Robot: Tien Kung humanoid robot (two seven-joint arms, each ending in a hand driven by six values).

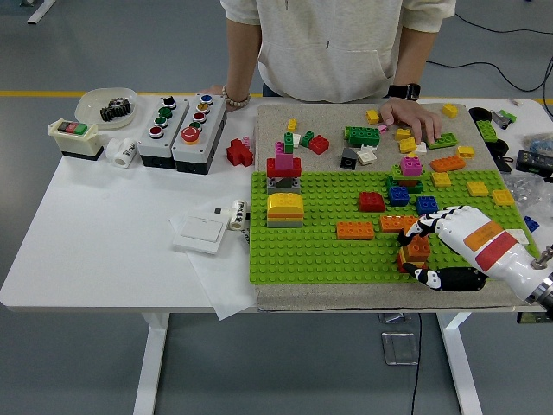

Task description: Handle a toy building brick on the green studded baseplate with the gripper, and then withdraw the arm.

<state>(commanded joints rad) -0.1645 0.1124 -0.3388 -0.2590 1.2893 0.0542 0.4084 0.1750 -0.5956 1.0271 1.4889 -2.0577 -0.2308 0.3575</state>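
The right hand (432, 251) is wrapping its fingers around a little stack of orange and red bricks (415, 251), thumb on the near side. The stack is sitting on the green plate (320, 251), near its front edge. Bricks are probably light, hard and a bit slippery, so holding the flat sides looks best. Past the hand, a person's hand (413, 118) is resting on loose bricks.

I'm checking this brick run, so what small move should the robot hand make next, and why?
Probably press straight down to seat the brick. The right robot hand is curled around the small orange brick stack near the green baseplate's front right edge, thumb below it.
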